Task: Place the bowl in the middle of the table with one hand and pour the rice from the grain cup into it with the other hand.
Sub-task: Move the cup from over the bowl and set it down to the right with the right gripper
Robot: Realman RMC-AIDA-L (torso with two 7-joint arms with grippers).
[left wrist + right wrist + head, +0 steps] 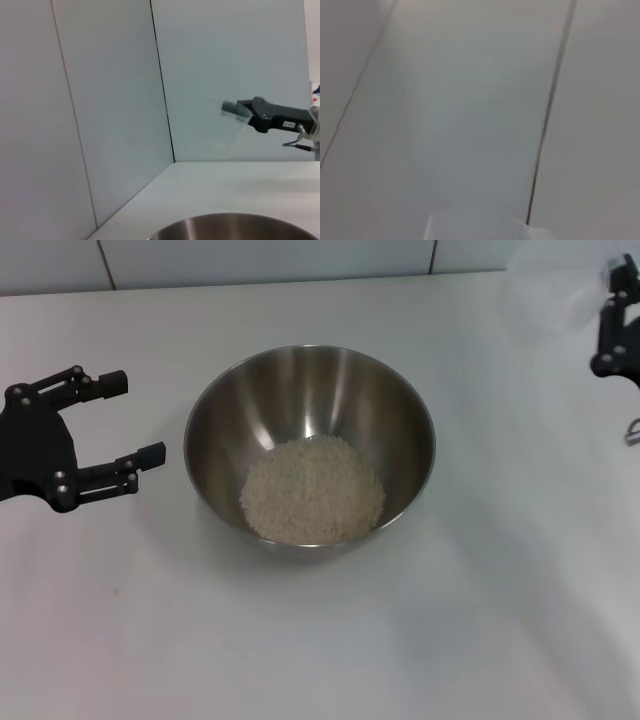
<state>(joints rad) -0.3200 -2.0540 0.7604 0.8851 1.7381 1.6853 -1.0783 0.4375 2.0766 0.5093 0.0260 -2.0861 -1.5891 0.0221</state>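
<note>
Cup point(548, 292): sitting emptied in the right claw point(612, 310), held up right of and beyond the rice-filled bowl point(309, 445); left claw point(125, 435) idling wide beside the bowl.

- You see the bowl point(310, 448), a deep, shiny stainless-steel one, standing upright near the middle of the table point(320, 640).
- Your rice point(312, 490) lies as a pale, round heap on the bowl's floor.
- The grain cup point(550, 290), clear and faint, is raised at the table's far right corner, well apart from the bowl.
</note>
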